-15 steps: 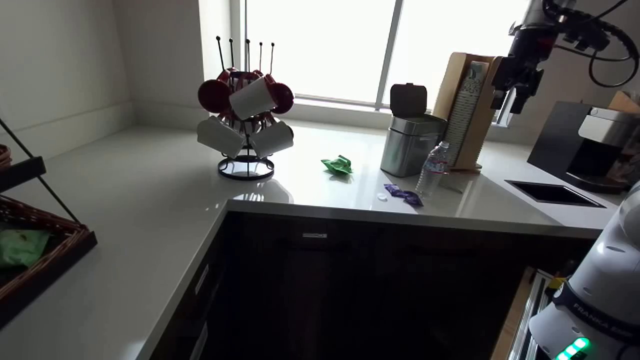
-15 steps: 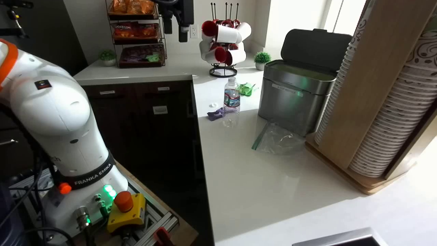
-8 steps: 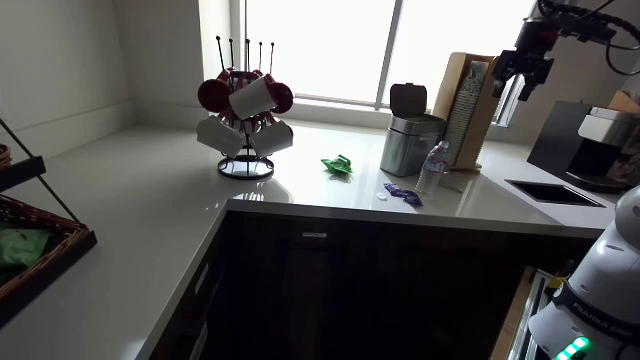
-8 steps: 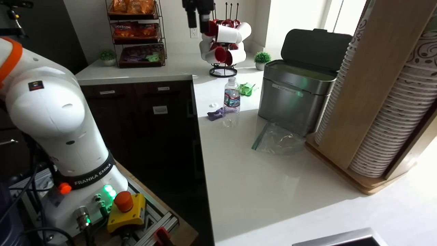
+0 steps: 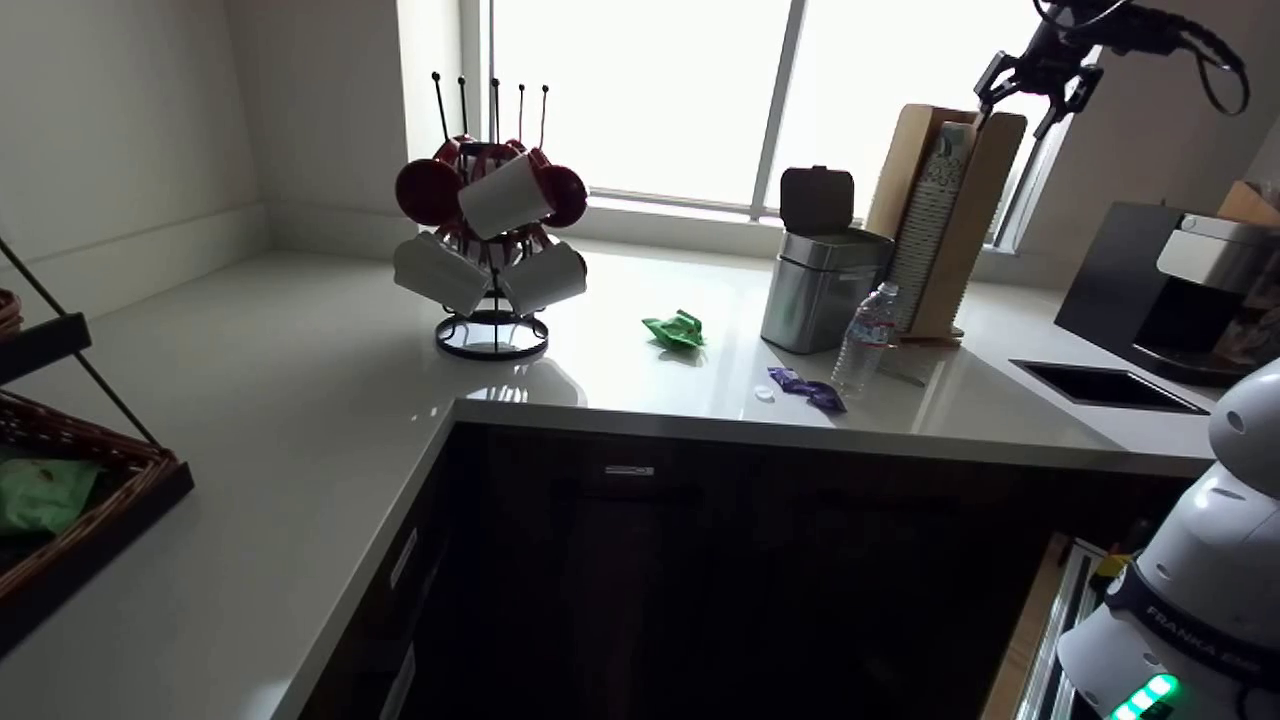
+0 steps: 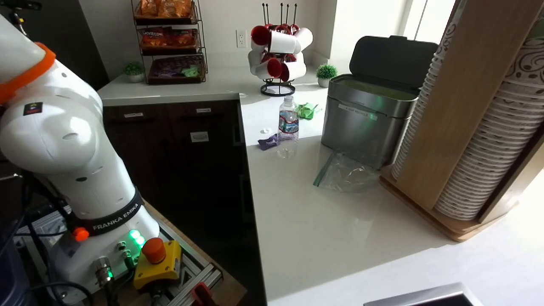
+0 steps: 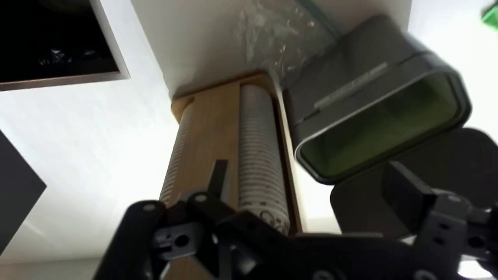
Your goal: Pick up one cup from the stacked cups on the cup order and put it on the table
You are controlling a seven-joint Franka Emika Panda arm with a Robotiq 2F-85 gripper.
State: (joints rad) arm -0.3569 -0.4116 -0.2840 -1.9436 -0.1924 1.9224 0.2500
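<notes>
Black two-fingered gripper [image 5: 1014, 127] stands spread near the top of a tall pale-wood cup holder [image 6: 459, 106]

Nearest the wrist camera, the fingers [image 7: 406, 190] hang wide apart; in that view one overlaps the holder's panel [image 7: 212, 136], the other a raised black lid [image 6: 382, 59]. Whether either touches wood cannot be told. Below them, the holder carries whitish paper cups with a printed pattern [image 6: 488, 148], stacked in columns on two sides of its panel; the task's cup is among these, though which one is unclear. Under the holder runs a pale grey-white L-shaped countertop [image 6: 306, 238] with dark cabinet fronts [image 6: 168, 119]. Just beside the holder stands a brushed-steel bin [image 6: 365, 127], bearing that lid, its inside greenish. A clear plastic bag with a green edge [image 6: 350, 174] lies near the foot of both. Farther along, a clear plastic water bottle [image 6: 288, 126] stands upright near a purple wrapper [image 6: 267, 142], a small white disc [image 6: 266, 130] and a crumpled green packet [image 6: 307, 110]. Beyond, red and white mugs [image 6: 284, 43] hang tilted on a black wire rack [image 5: 492, 354]. Farthest, in an exterior view, a dark tiered shelf [image 6: 172, 52] holds orange and red snack bags [image 6: 163, 37].
</notes>
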